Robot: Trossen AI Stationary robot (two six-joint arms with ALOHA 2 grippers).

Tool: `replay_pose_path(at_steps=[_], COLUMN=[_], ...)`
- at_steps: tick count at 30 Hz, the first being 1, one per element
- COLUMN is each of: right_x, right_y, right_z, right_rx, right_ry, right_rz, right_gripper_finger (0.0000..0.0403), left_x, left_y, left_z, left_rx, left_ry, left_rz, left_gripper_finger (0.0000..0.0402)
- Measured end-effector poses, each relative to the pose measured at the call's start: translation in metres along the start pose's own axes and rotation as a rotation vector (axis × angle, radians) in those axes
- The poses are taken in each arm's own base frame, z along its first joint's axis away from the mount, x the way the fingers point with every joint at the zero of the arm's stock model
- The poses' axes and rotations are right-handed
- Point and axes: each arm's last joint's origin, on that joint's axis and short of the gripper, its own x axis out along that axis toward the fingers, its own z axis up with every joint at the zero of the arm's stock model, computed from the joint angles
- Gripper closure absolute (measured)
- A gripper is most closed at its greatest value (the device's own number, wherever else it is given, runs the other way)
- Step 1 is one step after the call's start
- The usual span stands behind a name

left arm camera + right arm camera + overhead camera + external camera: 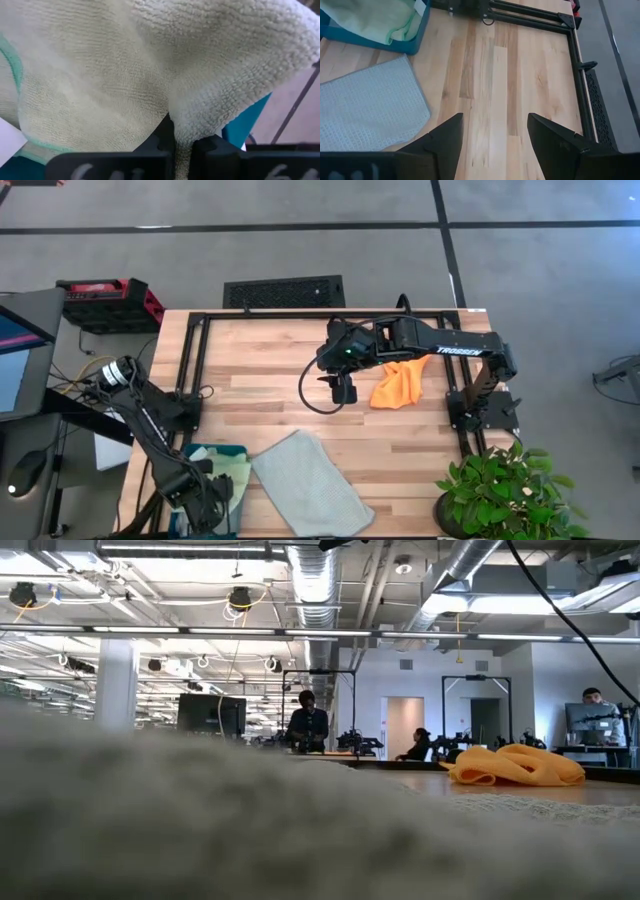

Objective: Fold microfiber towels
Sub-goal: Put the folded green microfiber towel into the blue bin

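From above, the left gripper [205, 502] sits in the teal bin [236, 451] at the table's 7 o'clock corner, on the light green towel [232, 472]; the grey-blue towel [310, 485] lies flat just at its 3 o'clock, long axis running from 10 to 4 o'clock, far nearer this arm than the other. The right gripper [343, 385] hovers near centre, the orange towel [399, 383] bunched at its 3 o'clock. At table height only the orange towel [517, 765] is plain; the foreground blur is probably cloth. The left wrist shows fingers [162, 137] pinched on a green fold [200, 107]. The right wrist shows fingers [445, 137] spread wide, empty, above bare wood.
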Motion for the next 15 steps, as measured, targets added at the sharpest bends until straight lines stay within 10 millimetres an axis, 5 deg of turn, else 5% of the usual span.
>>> replay_pose_path(at_steps=[15], right_x=[0.0000], right_y=[0.0000], right_z=[0.0000], right_rx=[0.000], right_ry=[0.000], right_rz=[0.000], right_gripper_finger=[0.0159], left_x=[0.0000], left_y=[0.0011], left_z=[0.0025], left_rx=[-0.129], left_ry=[-0.089], left_rz=[0.029], left_gripper_finger=[0.0302])
